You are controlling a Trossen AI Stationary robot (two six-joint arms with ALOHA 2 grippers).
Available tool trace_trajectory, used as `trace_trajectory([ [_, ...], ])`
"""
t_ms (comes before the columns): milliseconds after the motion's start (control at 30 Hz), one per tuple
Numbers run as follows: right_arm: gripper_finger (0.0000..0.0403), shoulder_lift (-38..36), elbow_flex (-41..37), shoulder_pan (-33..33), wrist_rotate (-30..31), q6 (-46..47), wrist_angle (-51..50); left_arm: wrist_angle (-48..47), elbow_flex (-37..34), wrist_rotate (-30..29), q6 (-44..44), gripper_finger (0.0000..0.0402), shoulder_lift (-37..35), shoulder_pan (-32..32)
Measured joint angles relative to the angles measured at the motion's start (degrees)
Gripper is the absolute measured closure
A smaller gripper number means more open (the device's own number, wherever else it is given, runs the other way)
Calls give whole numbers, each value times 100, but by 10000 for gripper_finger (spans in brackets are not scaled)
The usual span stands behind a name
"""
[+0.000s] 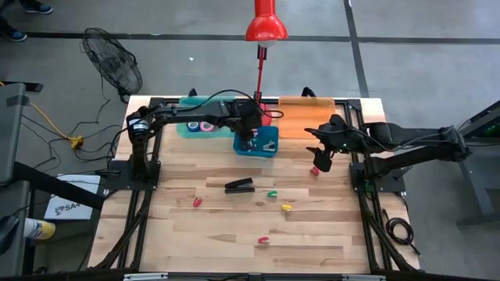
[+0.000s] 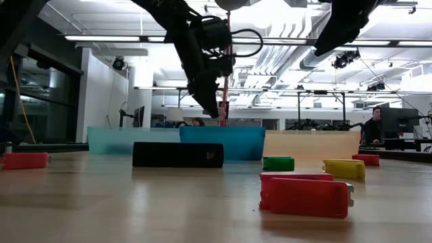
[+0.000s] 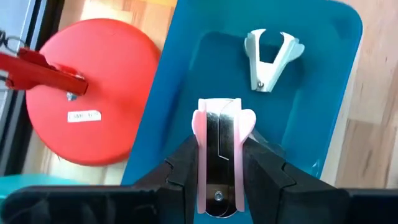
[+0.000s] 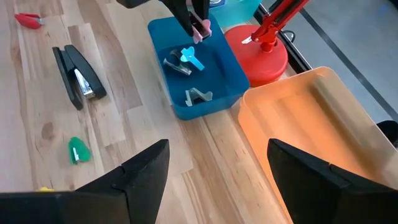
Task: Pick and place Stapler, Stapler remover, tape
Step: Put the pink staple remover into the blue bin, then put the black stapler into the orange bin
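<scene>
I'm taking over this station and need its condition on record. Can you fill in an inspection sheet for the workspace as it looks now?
Surface: wooden table, no spills seen.
Job's things: black stapler lying on the table; small coloured staple removers scattered on the table, more in the blue bin; tape rolls in the teal tray; orange tray holds nothing visible.
Clutter: red lamp base beside the blue bin.
Grippers: left gripper above the blue bin, shut on a pink staple remover; right gripper open, holding nothing, near the orange tray.
Cables: yellow cord on the floor.
Surroundings: fan on the floor.
</scene>
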Motion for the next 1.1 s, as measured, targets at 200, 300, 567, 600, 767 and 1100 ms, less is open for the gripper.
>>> trace_trajectory([
  [200,139,0,0,-60,-40,-60,-7,0,-2,-55,259,308,0,3],
  [300,139,0,0,-58,-100,-60,-8,0,-2,-66,333,297,0,-8],
  [567,139,2,0,-58,-185,80,-8,0,-2,-87,296,245,0,-7],
  [600,139,2,0,-58,-199,103,-10,0,-2,-87,270,240,0,-7],
  [767,139,2,0,-58,-364,240,-10,0,-2,-90,123,214,0,-7],
  [1100,139,2,0,-56,-477,393,-12,-220,34,-29,-16,189,1,-40],
])
